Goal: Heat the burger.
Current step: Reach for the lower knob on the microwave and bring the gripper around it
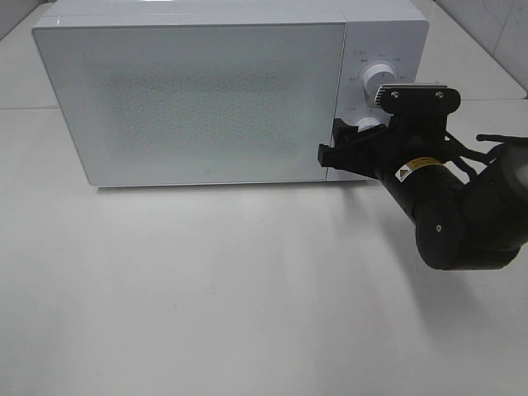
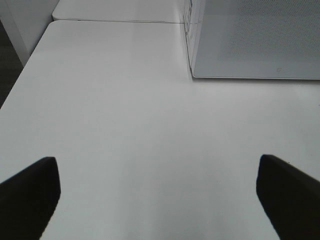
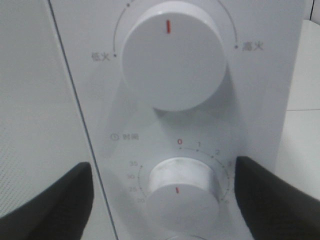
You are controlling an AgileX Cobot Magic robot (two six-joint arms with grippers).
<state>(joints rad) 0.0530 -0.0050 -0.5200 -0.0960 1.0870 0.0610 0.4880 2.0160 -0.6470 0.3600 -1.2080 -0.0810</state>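
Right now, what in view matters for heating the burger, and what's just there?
Job: microwave, door shut; timer knob; right gripper, open astride that knob.
Idle: power knob; left gripper, open over the table. No burger in view.

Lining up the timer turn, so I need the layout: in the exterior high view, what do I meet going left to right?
Microwave door → upper dial → right arm's black elbow. The right gripper, open around the lower dial, overlaps the panel, so I leave it out of the order.

Microwave panel (image 3: 280, 90): 低火, 高火 by upper knob (image 3: 172, 55); 0, 1, 2, 30 round lower knob (image 3: 182, 192)
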